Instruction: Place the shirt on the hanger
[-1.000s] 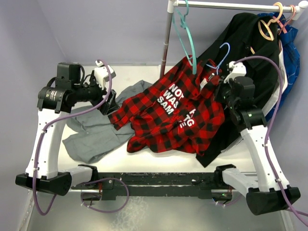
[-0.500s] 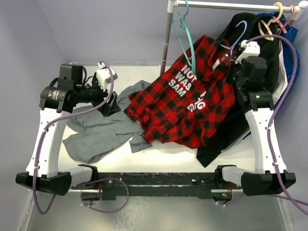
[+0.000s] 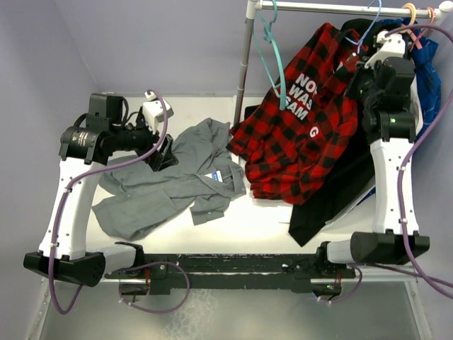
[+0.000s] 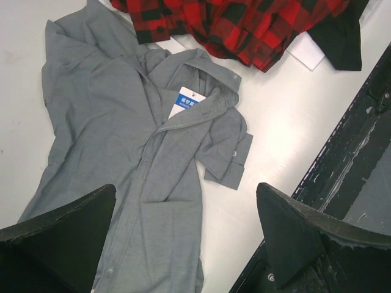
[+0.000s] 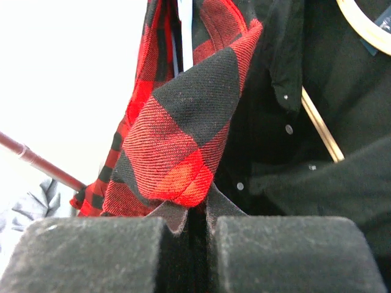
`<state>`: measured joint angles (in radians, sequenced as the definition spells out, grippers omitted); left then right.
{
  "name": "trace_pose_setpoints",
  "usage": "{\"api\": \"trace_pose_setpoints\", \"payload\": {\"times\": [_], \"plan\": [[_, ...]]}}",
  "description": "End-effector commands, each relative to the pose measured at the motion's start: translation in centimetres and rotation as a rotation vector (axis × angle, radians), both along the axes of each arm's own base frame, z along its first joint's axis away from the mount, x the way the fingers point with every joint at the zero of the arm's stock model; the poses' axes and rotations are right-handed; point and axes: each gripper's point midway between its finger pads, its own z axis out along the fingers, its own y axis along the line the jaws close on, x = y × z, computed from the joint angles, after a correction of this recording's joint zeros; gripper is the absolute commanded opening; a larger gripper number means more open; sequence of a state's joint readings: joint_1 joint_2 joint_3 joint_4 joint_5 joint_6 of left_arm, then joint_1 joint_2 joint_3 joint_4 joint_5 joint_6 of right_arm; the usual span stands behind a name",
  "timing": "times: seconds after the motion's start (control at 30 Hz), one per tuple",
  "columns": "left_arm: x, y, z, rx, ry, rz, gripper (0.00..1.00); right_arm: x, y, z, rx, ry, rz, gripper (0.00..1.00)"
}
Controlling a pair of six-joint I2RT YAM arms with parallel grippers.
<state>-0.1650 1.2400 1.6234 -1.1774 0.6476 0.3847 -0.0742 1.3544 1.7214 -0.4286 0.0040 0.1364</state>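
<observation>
The red-and-black plaid shirt (image 3: pixel 304 134) with white letters hangs from its collar at the top right, its hem draped on the table. My right gripper (image 3: pixel 368 60) is raised just under the rail. In the right wrist view this gripper (image 5: pixel 195 210) is shut on a fold of the plaid shirt (image 5: pixel 183 134). The pale blue hanger (image 3: pixel 369 25) shows only its hook and a thin arm above the collar, right at the rail. My left gripper (image 3: pixel 161 156) hovers open over a grey shirt (image 4: pixel 122 140), with nothing between its fingers (image 4: pixel 299 238).
A teal hanger (image 3: pixel 276 57) hangs on the rail (image 3: pixel 333 7) beside the upright pole (image 3: pixel 245 71). A black shirt (image 3: pixel 333 198) on a tan hanger (image 5: pixel 321 125) hangs behind the plaid one, with a blue garment (image 3: pixel 428 71) at the far right.
My right arm has lifted the plaid shirt and hanger up and back from the table to the rail, uncovering the grey shirt's collar. The left arm has not moved.
</observation>
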Motion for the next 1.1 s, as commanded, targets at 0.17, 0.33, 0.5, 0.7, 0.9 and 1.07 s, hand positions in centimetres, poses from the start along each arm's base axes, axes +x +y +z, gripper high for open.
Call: {"api": "trace_pose_setpoints", "payload": {"times": [0.17,0.33,0.5,0.7,0.9,1.07], "plan": [[0.2,-0.4,0.6,-0.018,-0.017,-0.013,0.99,3.4,-0.2,6.3,0.033,-0.166,0.057,0.0],[1.3,0.1,0.8,-0.017,-0.011,0.057,0.99,4.7,0.0,6.7,0.04,-0.164,0.081,0.0],[2.8,1.6,1.1,0.015,-0.026,0.187,0.99,6.0,0.6,3.3,0.087,-0.108,0.107,0.0],[4.6,3.7,1.2,0.05,-0.046,0.348,0.99,5.8,0.8,-0.8,0.124,-0.061,0.109,0.13],[5.0,4.1,1.0,0.054,-0.04,0.356,0.99,3.4,-1.5,0.2,0.057,-0.086,-0.023,1.0],[5.2,4.2,0.7,0.046,-0.029,0.357,0.99,0.1,-2.0,4.0,0.024,-0.19,-0.065,0.99]]}}
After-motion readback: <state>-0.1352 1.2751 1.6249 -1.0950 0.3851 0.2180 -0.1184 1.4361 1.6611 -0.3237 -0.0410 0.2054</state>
